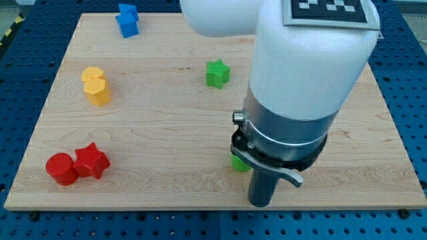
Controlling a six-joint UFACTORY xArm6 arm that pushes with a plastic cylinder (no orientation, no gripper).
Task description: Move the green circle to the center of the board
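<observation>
The green circle lies low and right of the middle of the wooden board. Only its left edge shows; the rest is hidden behind my arm. The dark rod comes down just to its right, and my tip sits near the board's bottom edge, a little below and to the right of the green circle. I cannot tell whether the rod touches it.
A green star lies above the middle. Blue blocks sit at the top left. Yellow blocks sit at the left. A red circle and a red star touch at the bottom left.
</observation>
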